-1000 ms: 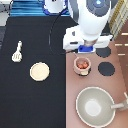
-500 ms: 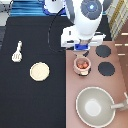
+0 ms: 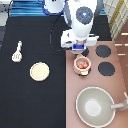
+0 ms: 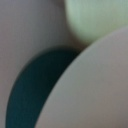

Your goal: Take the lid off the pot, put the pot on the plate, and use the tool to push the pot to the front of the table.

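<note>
The pot (image 3: 82,65) stands uncovered on the pinkish-brown stove, its reddish-orange contents showing. My gripper (image 3: 80,49) hangs just above the pot's far rim, over a black burner (image 3: 86,51). No lid shows in the exterior view. In the wrist view a large pinkish-tan curved surface (image 4: 95,90) fills the near field; whether it is the lid I cannot tell. The cream plate (image 3: 39,71) lies on the black table (image 3: 35,105) at the exterior view's left. The white spatula tool (image 3: 17,52) lies further left and higher up.
A large grey-beige sink basin with a tap is set in the counter at the exterior view's bottom right. Two more black burners (image 3: 103,51) (image 3: 106,69) lie right of the pot. The robot's base and blue gear stand along the top.
The arm has shifted slightly toward the exterior view's left. Pot, plate and spatula have not moved.
</note>
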Controlling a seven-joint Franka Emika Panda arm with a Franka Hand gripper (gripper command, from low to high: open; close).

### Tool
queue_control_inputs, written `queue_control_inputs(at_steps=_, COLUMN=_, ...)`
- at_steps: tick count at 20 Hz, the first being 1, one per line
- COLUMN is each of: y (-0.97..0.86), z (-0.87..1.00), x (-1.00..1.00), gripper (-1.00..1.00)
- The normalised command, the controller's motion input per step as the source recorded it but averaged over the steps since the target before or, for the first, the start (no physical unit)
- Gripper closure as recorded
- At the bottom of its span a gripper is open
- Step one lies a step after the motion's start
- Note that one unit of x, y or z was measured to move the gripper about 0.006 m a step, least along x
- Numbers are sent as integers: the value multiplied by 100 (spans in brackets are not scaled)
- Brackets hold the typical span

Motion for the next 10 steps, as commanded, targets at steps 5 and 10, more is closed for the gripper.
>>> queue_control_inputs(at_steps=5, y=49, z=-4, x=-1, gripper=100)
queue_control_inputs(at_steps=10, y=-7, z=0, x=28, gripper=100)
